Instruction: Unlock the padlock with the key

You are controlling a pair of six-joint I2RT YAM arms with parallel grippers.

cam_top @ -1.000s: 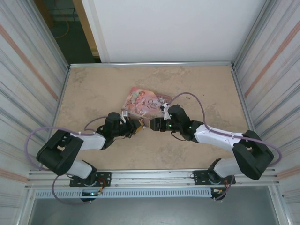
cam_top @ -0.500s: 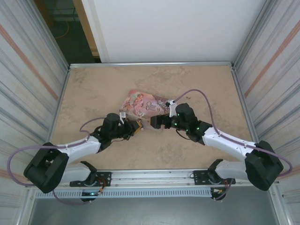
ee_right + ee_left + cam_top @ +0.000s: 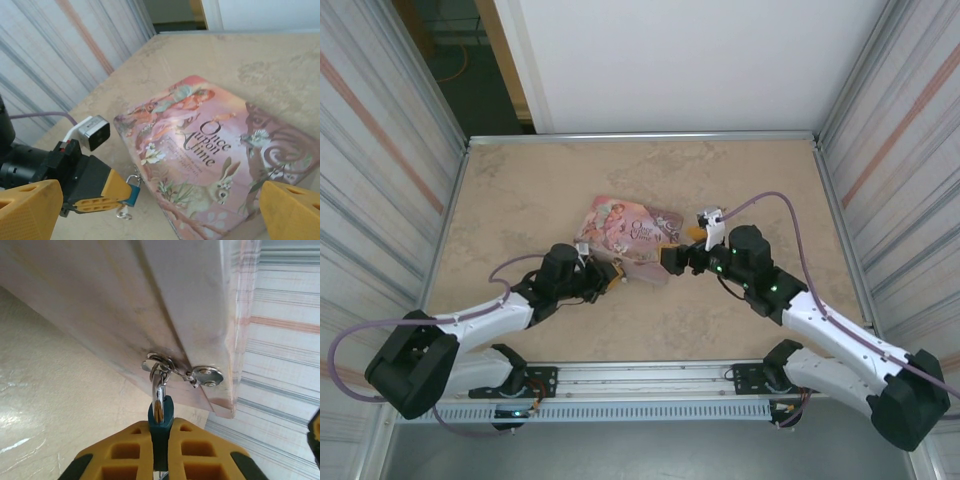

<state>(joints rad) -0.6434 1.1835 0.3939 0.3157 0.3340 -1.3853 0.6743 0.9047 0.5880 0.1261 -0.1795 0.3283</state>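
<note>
Beige marbled surface (image 3: 540, 180), striped walls (image 3: 380, 200) on either side. Left hand (image 3: 611, 272) low over the surface, yellow fingers (image 3: 125, 452) clenched on tiny padlock with bluish-grey body and silvery shackle (image 3: 161, 416). Shackle hooked through silvery hasp (image 3: 162, 364) at the edge of pink illustrated rectangular tin box (image 3: 200, 145), which lies just right of that hand. Small silvery bit (image 3: 122, 214) dangles under the padlock body; too small to tell what it is. Right hand (image 3: 671, 260) near the tin's right corner, facing the left hand, yellow fingers (image 3: 27, 212) spread wide, released, grasping nothing
</note>
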